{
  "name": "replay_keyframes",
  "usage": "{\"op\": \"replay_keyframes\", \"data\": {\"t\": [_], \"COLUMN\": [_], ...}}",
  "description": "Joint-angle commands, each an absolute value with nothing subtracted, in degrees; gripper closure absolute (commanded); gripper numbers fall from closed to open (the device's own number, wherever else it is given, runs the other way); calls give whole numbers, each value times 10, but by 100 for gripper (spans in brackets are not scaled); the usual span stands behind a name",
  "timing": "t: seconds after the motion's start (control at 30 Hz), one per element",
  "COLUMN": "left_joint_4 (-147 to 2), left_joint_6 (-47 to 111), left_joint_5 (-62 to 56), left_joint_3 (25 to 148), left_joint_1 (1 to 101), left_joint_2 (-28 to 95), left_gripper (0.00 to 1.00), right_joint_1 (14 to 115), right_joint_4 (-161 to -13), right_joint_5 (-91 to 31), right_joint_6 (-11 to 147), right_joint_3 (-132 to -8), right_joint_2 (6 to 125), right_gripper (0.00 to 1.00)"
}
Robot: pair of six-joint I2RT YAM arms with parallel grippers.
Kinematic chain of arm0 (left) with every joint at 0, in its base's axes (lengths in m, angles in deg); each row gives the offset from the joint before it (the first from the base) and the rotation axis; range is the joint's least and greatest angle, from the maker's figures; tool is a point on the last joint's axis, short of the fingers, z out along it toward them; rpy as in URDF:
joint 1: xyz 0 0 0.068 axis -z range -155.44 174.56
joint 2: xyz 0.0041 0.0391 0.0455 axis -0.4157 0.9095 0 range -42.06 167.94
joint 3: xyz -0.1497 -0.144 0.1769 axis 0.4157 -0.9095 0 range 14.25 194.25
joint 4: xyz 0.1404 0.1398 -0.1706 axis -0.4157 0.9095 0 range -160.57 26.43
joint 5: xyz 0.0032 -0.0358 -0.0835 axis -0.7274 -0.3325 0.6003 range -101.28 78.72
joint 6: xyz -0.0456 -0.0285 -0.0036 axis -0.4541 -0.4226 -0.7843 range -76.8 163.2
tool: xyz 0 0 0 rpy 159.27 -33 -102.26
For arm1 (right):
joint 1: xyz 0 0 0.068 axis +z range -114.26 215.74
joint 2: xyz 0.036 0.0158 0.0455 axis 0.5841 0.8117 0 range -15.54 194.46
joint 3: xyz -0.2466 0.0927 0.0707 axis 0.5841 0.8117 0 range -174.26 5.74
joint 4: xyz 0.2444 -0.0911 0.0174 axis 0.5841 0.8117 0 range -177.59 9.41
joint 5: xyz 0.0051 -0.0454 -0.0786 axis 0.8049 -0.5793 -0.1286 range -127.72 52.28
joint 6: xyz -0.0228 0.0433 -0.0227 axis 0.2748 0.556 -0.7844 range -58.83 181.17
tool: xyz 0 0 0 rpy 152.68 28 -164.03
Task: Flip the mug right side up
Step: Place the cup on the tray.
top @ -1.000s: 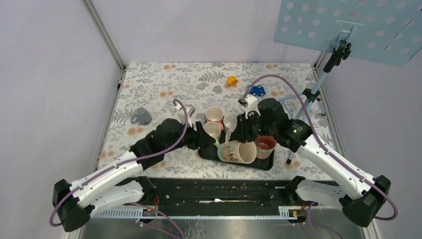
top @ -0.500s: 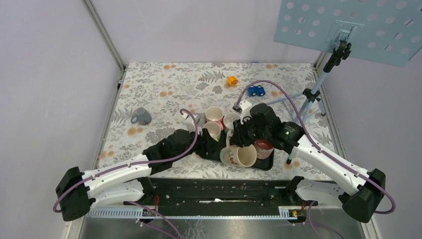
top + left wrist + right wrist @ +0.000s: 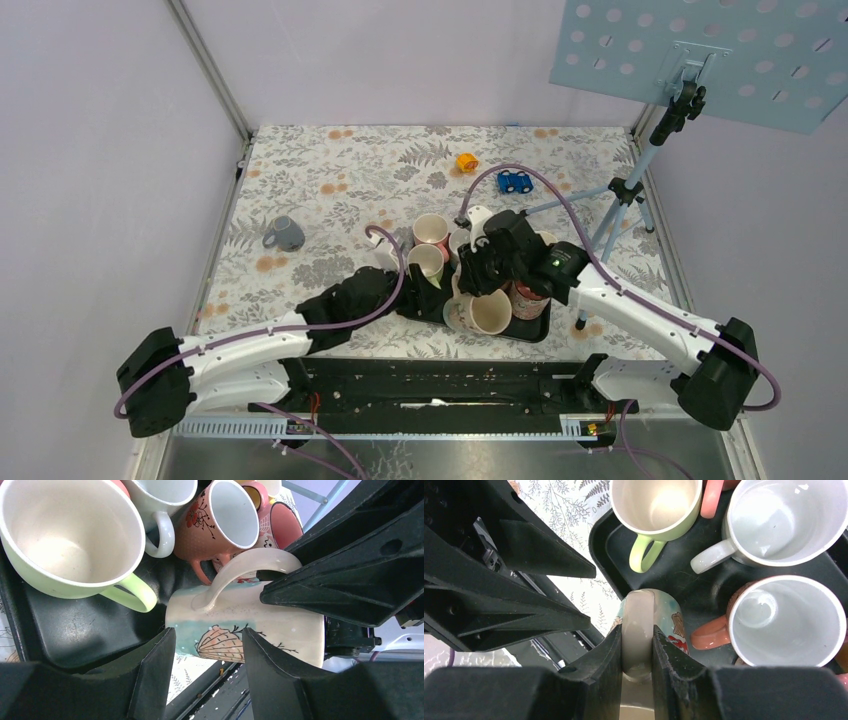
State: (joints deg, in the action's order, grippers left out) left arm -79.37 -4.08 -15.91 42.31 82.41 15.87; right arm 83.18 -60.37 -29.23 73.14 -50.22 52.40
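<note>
The cream mug (image 3: pixel 482 312) with a teal band and shell drawing hangs tilted over the near edge of the black tray (image 3: pixel 533 329), with its mouth partly toward the top camera. My right gripper (image 3: pixel 470 278) is shut on its handle (image 3: pixel 638 607), which fills the gap between the fingers in the right wrist view (image 3: pixel 638 632). My left gripper (image 3: pixel 428 296) is open, and its fingers (image 3: pixel 160 670) stand apart just short of the mug's side (image 3: pixel 280 630). The mug's base is hidden.
On the tray (image 3: pixel 684 587) stand a green mug (image 3: pixel 427 260), a pink one (image 3: pixel 432 230), a white one (image 3: pixel 463 241) and a red-brown one (image 3: pixel 533 294), all upright. A grey mug (image 3: pixel 285 234), an orange toy (image 3: pixel 467 161), a blue car (image 3: pixel 515 182) and a tripod (image 3: pixel 612 205) are on the table.
The right gripper has moved down with the mug, whose mouth has turned from sideways to more upward. The left arm has drawn back toward the near edge beside it.
</note>
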Motion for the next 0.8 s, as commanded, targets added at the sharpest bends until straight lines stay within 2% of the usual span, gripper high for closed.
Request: {"op": "replay_keyframes", "data": {"t": [0.0, 0.77], "left_joint_4": [-853, -896], "left_joint_6": [-50, -68], "left_joint_5": [-170, -170], "left_joint_3": [408, 378], "left_joint_1": [827, 839], "left_joint_2": [164, 187], "left_gripper": [45, 46], "right_joint_1": [844, 855], "right_joint_4": [-651, -638], "right_joint_5": [-305, -311], "right_joint_6": [730, 712], "right_joint_3": [-537, -571], "right_joint_2": [526, 588], "right_gripper": [100, 100]}}
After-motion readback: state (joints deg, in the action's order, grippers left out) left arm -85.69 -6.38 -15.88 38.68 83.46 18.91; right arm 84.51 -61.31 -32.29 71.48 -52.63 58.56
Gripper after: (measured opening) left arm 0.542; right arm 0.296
